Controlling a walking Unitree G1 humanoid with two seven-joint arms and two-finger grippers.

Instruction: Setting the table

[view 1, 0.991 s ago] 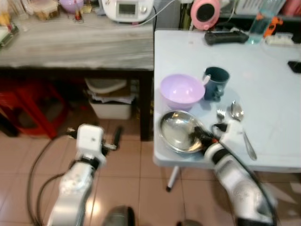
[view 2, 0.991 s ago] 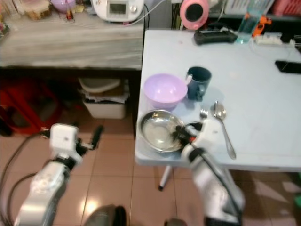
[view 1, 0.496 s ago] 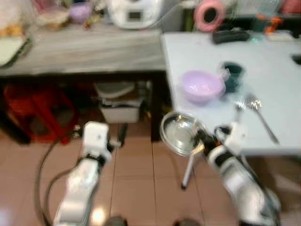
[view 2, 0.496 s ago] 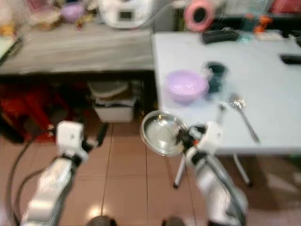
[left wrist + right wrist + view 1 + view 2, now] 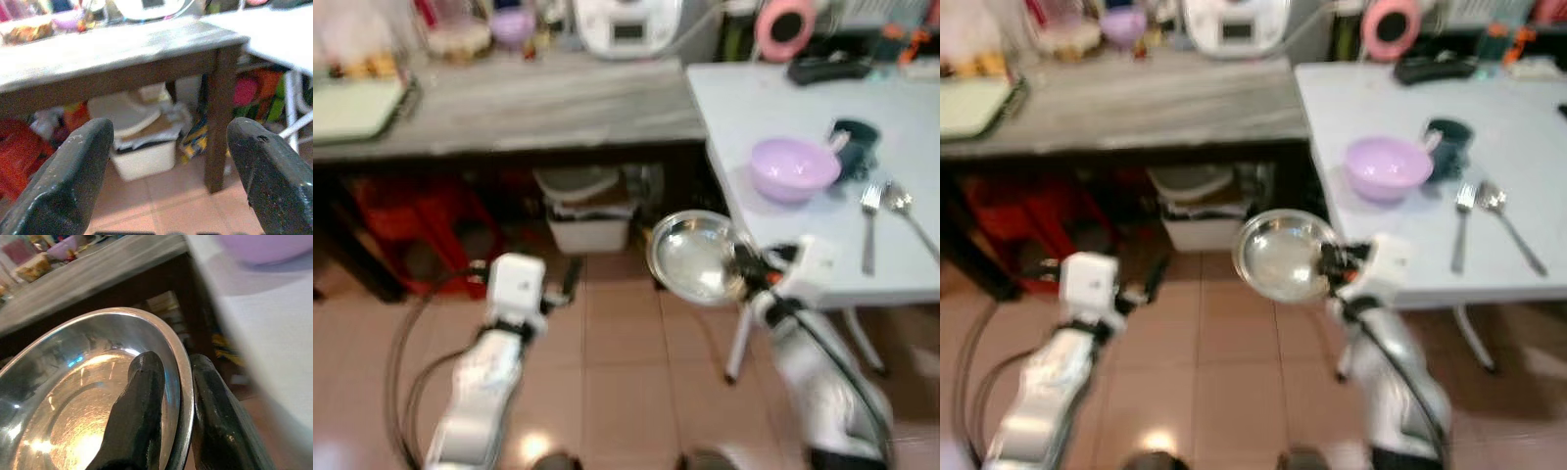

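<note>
Pinching the steel bowl by its rim, the right gripper has lifted it off the white table. It now hangs mid-frame over the floor. Left gripper idles, spread wide.

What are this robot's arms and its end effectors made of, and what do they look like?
Both arms are silver, rounded shells ending in white boxy wrist blocks. A black cable loops beside the left arm. The left end effector and right end effector each have two long, thick black fingers; orange-red shows at the right wrist.

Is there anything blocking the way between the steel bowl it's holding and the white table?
Nothing visible does. The right gripper holds the steel bowl by its rim, off the white table's near corner. The purple bowl sits further in on the table.
</note>
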